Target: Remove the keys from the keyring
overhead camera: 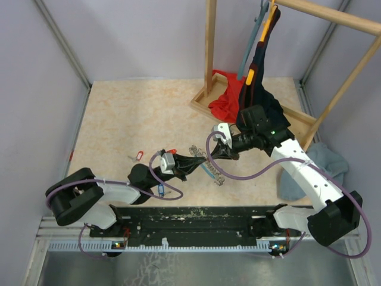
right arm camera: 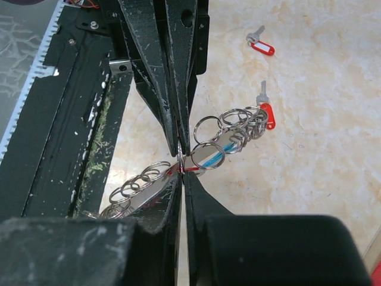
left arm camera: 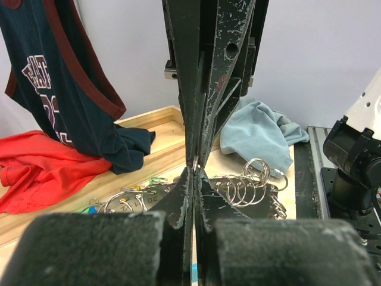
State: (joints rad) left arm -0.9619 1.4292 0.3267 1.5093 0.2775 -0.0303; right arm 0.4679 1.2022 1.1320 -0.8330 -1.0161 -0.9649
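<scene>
The keyring (overhead camera: 209,169), a grey chain of split rings with a light-blue sleeve, hangs between my two grippers well above the table. My left gripper (overhead camera: 196,159) and right gripper (overhead camera: 213,155) meet tip to tip, each shut on the same small ring. The left wrist view shows my left gripper (left arm camera: 195,171) closed on that ring, with more rings (left arm camera: 250,182) behind. The right wrist view shows my right gripper (right arm camera: 182,165) closed on it, with rings (right arm camera: 229,128) trailing away. Two keys with red tags lie loose on the table (overhead camera: 140,155) (overhead camera: 172,151), also in the right wrist view (right arm camera: 262,46) (right arm camera: 266,113).
A wooden rack (overhead camera: 209,59) stands at the back right with a navy jersey (overhead camera: 262,89) and a red cloth (overhead camera: 229,98) on its base. A light-blue towel (overhead camera: 324,167) lies at the right edge. A black rail (overhead camera: 196,217) runs along the near edge.
</scene>
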